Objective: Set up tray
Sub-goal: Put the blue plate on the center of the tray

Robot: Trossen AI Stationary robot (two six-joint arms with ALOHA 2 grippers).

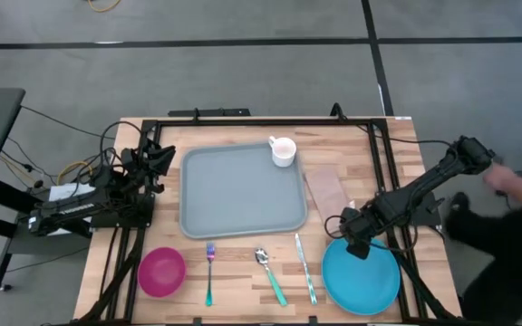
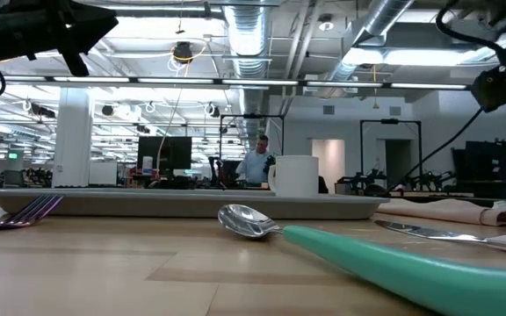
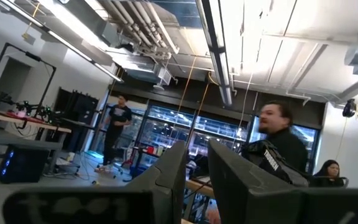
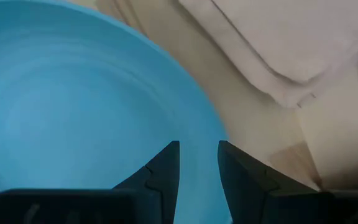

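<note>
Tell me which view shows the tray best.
The high view: the whole tray shows, with a white cup in one corner. The low view shows only its near rim edge-on. Neither wrist view shows it.

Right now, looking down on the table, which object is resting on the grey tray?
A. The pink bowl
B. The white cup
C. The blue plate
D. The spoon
B. The white cup stands inside the tray, near its far right corner, while the pink bowl, blue plate and spoon all lie on the bare wooden table in front of it.
</note>
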